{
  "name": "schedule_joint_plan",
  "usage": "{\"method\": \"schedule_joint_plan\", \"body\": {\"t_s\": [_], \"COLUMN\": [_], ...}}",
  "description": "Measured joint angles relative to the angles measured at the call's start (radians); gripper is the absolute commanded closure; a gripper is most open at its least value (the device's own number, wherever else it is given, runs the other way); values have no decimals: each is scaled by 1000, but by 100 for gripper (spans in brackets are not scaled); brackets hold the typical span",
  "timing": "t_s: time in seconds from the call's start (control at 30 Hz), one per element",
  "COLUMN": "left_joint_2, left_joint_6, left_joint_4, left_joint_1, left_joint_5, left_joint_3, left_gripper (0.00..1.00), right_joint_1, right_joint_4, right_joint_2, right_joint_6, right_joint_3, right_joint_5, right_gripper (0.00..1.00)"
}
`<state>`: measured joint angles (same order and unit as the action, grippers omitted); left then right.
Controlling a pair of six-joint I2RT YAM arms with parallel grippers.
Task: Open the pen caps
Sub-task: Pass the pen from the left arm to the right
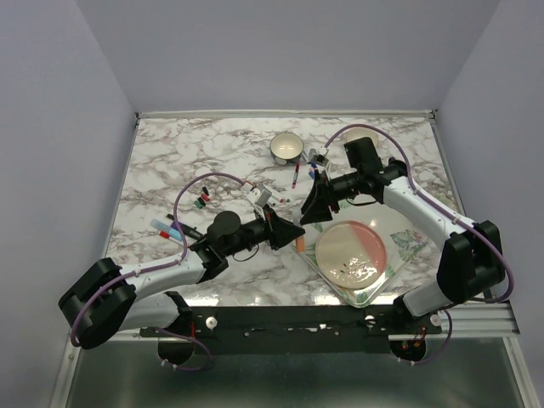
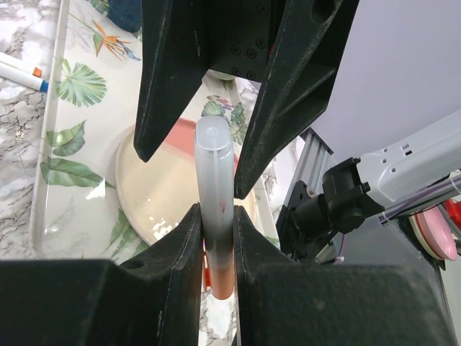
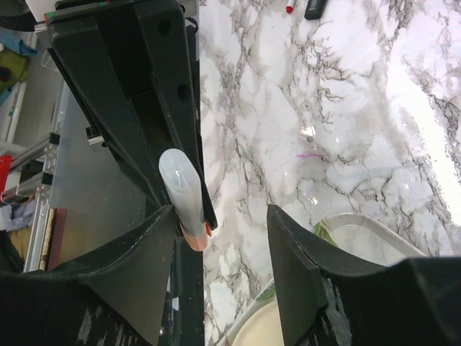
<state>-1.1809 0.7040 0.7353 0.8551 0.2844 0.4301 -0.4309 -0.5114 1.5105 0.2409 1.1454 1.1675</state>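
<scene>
My left gripper is shut on a pen with a frosted white body and an orange end that pokes out below the fingers. In the top view this grip sits mid-table beside the tray. My right gripper is open. Its fingers straddle the pen's rounded free end, which lies close against one finger without being clamped. Which end carries the pen cap I cannot tell. Small red and black pen caps lie far off on the marble.
A leaf-patterned tray holds a pink plate right of the grippers. A bowl stands at the back. More pens lie at the left and near the bowl, with small coloured pieces between.
</scene>
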Motion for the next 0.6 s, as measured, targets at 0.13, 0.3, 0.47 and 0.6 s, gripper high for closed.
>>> {"method": "schedule_joint_plan", "body": {"t_s": [0.13, 0.3, 0.47, 0.6], "left_joint_2": [0, 0, 0, -12], "left_joint_6": [0, 2, 4, 5], "left_joint_4": [0, 1, 5, 12], "left_joint_1": [0, 0, 7, 18], "left_joint_5": [0, 2, 10, 23], "left_joint_3": [0, 0, 0, 11], "left_gripper": [100, 100, 100, 100], "right_joint_1": [15, 21, 21, 21], "right_joint_4": [-7, -7, -6, -3], "right_joint_2": [0, 0, 0, 0], "right_joint_6": [0, -1, -8, -23], "right_joint_3": [0, 0, 0, 0], "right_joint_5": [3, 9, 40, 89], "right_gripper": [39, 39, 38, 38]}}
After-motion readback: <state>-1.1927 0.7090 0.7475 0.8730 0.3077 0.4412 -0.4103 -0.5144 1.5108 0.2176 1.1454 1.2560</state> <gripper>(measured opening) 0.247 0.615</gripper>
